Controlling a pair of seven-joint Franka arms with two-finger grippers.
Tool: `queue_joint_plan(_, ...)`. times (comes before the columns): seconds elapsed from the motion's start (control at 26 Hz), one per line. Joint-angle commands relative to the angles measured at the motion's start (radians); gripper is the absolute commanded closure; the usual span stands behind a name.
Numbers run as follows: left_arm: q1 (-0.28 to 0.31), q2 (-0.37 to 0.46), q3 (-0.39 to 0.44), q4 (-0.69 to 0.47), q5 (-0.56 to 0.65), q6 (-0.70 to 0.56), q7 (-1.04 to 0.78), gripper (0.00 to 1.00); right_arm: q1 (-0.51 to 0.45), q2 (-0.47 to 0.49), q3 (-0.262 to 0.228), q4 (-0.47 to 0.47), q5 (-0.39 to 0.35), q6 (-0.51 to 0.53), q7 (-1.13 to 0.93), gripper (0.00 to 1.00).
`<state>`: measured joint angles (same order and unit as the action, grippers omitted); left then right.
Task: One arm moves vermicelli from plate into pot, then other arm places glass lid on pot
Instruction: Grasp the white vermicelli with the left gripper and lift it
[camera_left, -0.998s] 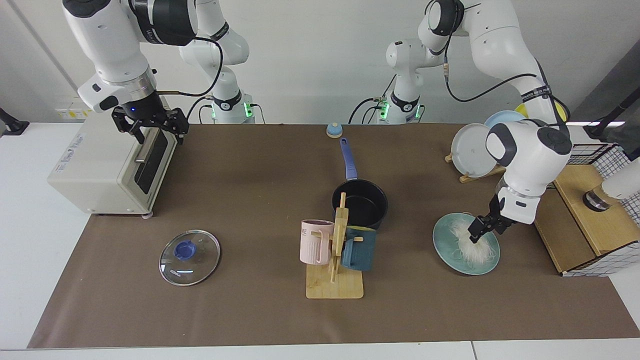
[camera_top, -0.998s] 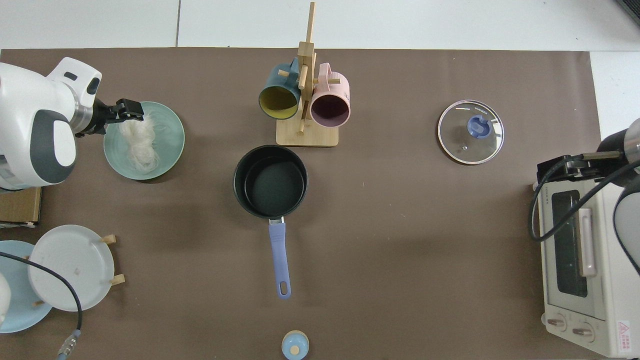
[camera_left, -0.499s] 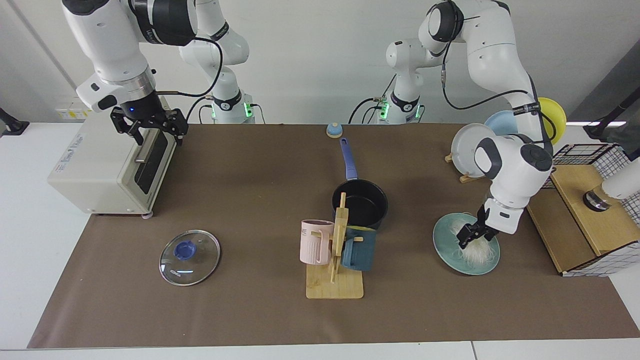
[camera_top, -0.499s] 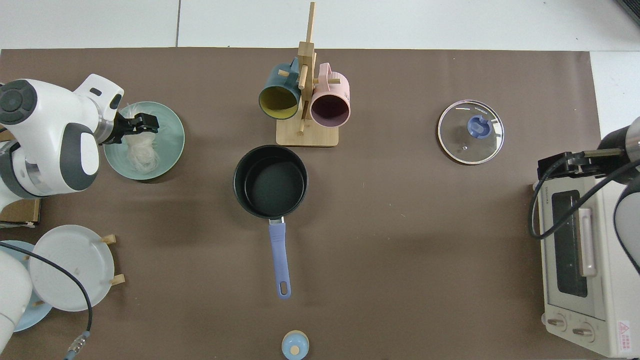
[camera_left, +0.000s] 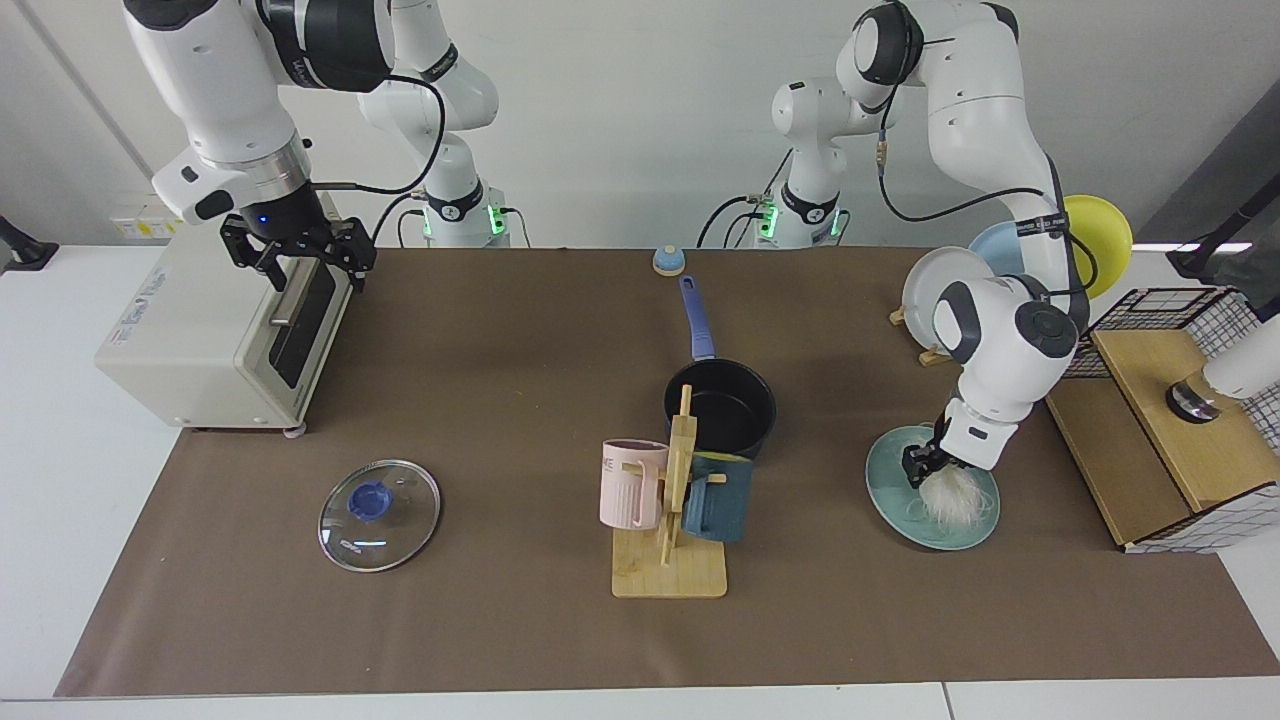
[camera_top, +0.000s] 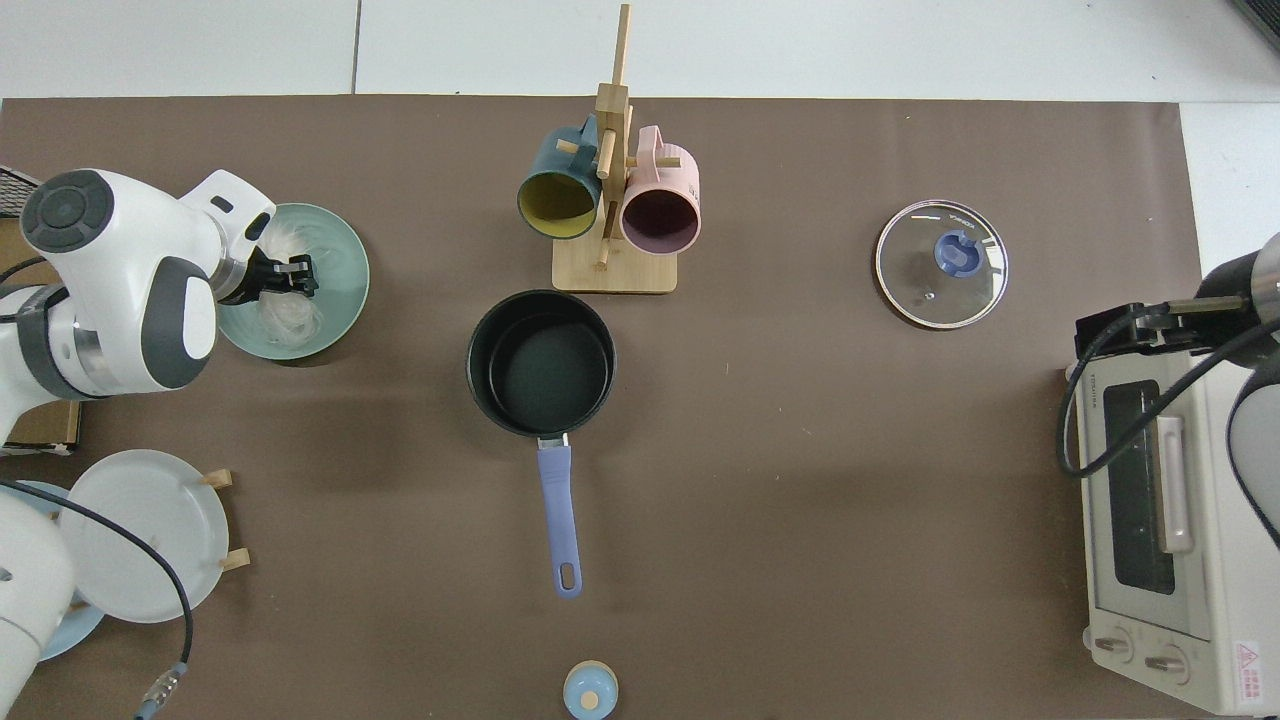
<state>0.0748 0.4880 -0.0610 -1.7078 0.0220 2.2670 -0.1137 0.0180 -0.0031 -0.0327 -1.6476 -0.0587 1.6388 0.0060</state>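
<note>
The teal plate lies at the facing view's right. On it sits the white vermicelli, gathered into a tuft. My left gripper is down on the plate and closing on the tuft's top. The black pot stands empty mid-table, its handle pointing toward the arm bases. The glass lid lies flat, blue knob up. My right gripper hangs open over the toaster oven's front, far from the lid.
A wooden mug rack with a pink and a dark blue mug stands just in front of the pot. A toaster oven sits under the right arm. Grey, light blue and yellow plates and a wooden box flank the left arm.
The left arm has come down to the plate and its gripper is closing on the vermicelli. The right arm has barely moved.
</note>
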Motion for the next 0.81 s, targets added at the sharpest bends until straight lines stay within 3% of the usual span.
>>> queue_joint_plan(0.0, 0.005, -0.02, 0.0, 0.132, 0.041, -0.21, 0.029, 1.0, -0.013, -0.001, 0.004, -0.004, 0.014, 0.019, -0.043, 0.0)
queue_joint_plan(0.23, 0.0, -0.164, -0.026, 0.145, 0.021, -0.334, 0.034, 1.0, -0.013, 0.0, 0.004, -0.004, 0.014, 0.019, -0.043, 0.0)
queue_joint_plan(0.42, -0.004, -0.265, -0.1, 0.131, -0.037, -0.461, -0.021, 1.0, -0.01, 0.006, 0.004, 0.0, 0.013, 0.025, -0.038, 0.0)
queue_joint_plan(0.61, -0.01, -0.315, -0.215, 0.109, -0.082, -0.509, -0.141, 1.0, -0.009, 0.044, 0.002, 0.066, 0.013, 0.024, -0.037, 0.01)
queue_joint_plan(0.77, -0.01, -0.332, -0.318, 0.059, -0.088, -0.44, -0.26, 1.0, -0.003, 0.083, 0.002, 0.101, 0.007, 0.029, -0.034, 0.01)
